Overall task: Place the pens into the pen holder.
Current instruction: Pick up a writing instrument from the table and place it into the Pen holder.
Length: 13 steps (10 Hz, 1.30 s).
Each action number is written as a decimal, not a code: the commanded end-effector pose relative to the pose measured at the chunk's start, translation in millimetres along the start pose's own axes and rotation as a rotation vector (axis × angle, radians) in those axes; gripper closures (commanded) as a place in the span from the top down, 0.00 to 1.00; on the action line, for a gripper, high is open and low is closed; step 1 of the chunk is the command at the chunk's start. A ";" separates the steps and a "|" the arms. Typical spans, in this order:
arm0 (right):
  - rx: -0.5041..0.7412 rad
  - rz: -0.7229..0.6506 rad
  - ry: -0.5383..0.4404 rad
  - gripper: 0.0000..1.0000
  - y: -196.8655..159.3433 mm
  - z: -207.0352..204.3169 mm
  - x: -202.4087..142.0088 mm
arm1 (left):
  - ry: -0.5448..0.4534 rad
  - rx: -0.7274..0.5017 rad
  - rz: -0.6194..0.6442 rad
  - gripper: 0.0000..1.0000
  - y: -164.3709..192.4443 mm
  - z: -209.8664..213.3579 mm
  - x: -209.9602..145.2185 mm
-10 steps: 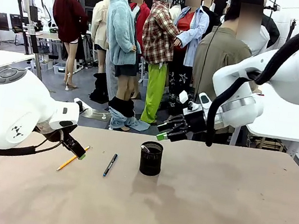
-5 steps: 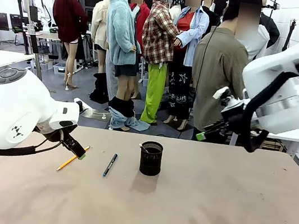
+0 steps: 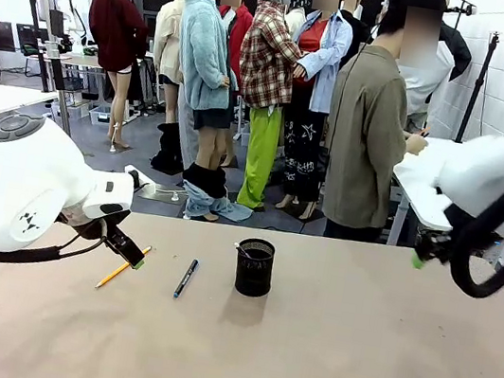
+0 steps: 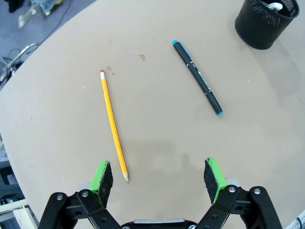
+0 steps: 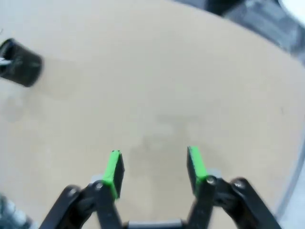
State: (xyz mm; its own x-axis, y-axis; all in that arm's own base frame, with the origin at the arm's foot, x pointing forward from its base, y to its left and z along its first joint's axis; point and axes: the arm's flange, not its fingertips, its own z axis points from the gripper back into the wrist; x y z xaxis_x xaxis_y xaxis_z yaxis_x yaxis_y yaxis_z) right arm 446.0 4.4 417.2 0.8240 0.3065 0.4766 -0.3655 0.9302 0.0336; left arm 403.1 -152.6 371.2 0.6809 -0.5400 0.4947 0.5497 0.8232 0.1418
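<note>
Pens: pencil (image 4: 113, 129) and blue-tipped pen (image 4: 198, 78) flat on counter (image 3: 350, 358), centre left; white pen (image 4: 275, 5) inside pen holder (image 3: 254, 268). Right end effector (image 5: 153, 164) withdrawn to right edge, apart and empty (drop likely done). Left end effector (image 4: 159, 174) spread wide above pencil tip.

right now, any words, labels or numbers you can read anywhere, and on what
Nothing here reads clearly.
dark pen: white print along the barrel, too small to read.
left arm: small dark mark on its shell, no letters legible.
pencil and pen holder: no print visible.
</note>
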 end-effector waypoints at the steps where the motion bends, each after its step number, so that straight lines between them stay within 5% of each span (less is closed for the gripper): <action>1: -0.039 -0.254 0.240 0.67 17.4 45.1 35.1 | -0.001 0.000 0.004 1.00 1.4 0.8 -0.8; 3: -0.077 -0.373 0.299 0.67 10.0 41.6 35.2 | -0.001 0.000 0.004 1.00 1.4 0.8 -0.8; 8: -0.118 -0.374 0.339 0.67 4.8 44.2 25.6 | 0.000 0.000 0.000 1.00 -0.1 0.0 0.0; 13: -0.118 -0.374 0.339 0.67 4.8 44.2 25.6 | 0.221 -0.022 0.043 1.00 20.6 -32.1 35.1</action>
State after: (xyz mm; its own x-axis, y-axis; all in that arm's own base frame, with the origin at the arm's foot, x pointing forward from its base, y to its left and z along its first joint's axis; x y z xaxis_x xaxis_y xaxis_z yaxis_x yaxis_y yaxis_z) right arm 450.9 5.0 471.6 0.9900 -0.0016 0.1413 -0.0071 0.9981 0.0605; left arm 438.2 -148.6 364.8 0.7656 -0.5534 0.3280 0.5436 0.8292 0.1302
